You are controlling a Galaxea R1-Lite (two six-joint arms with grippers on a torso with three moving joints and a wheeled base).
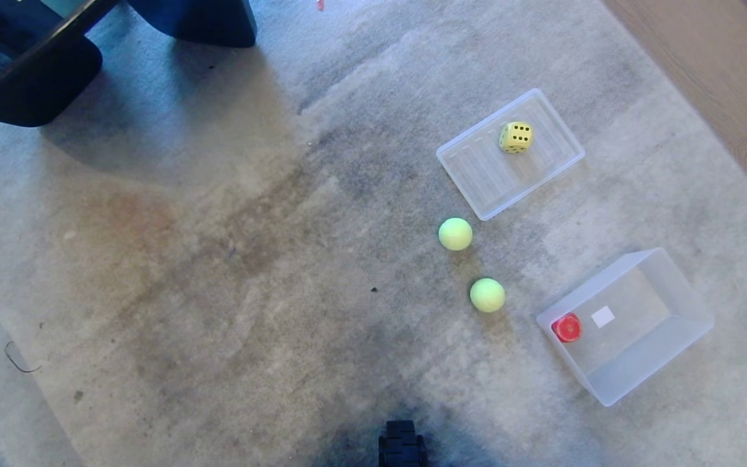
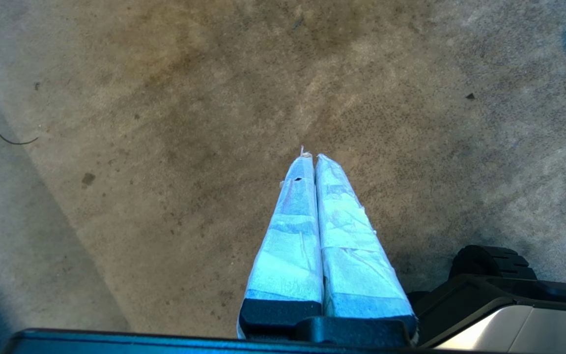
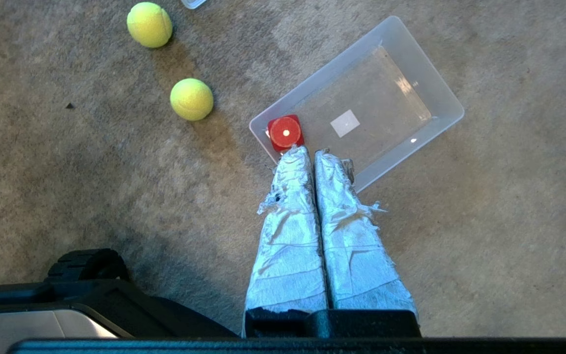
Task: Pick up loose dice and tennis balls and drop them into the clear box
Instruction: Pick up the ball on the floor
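Carpet (image 1: 218, 272): grey-beige, stained, fills most of the head view; a strip of wood floor (image 1: 723, 84) runs along the far right. Dark furniture (image 1: 36, 71) sits far left.

Box (image 1: 685, 324): clear tub on the carpet at near right, set at an angle, open side up, a small white label (image 1: 603, 316) on its bottom. Red die (image 1: 567, 327) lies inside it, in the left corner against the wall.

Lid (image 1: 477, 172): flat ribbed clear lid, farther away than the box and well apart from it, also angled. Yellow die (image 1: 516, 137) with black pips rests on the lid, toward its far side.

Tennis balls: two, both loose on the carpet between lid and box. Far ball (image 1: 455, 233) lies just off the lid's near corner. Near ball (image 1: 487, 295) lies left of the box, near it but not touching. The two balls are apart from each other.

Right gripper (image 3: 314, 150): hangs above the carpet, tips high up and short of the box on its near side; taped fingers pressed together, holding nothing.

Left gripper (image 2: 311, 156): hangs over bare carpet, left of the balls; taped fingers together, nothing between them.

A black part of the base (image 1: 403, 444) shows at the near edge of the head view.
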